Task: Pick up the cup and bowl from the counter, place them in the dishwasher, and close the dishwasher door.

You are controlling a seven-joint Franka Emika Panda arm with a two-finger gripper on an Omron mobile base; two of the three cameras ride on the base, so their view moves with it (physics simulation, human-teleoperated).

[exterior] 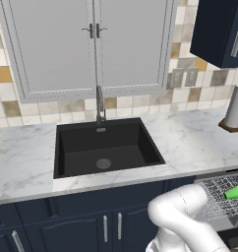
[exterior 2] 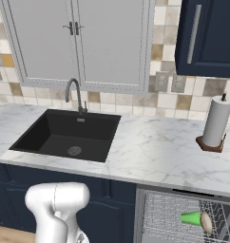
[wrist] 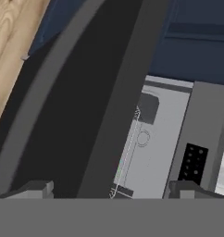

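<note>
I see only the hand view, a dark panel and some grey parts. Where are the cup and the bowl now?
Observer: The cup lies on its side in the dishwasher rack, seen in the right base view.
Operator: And the bowl?
Observer: The bowl shows as a pale sliver right beside the cup, in the same rack.
Operator: Is anything left on the counter?
Observer: On the counter I see a paper-towel roll standing on its wooden base, to the right of the sink.
Operator: Is the rack pushed in?
Observer: No, it sticks out below the counter edge, so the dishwasher is open.
</note>
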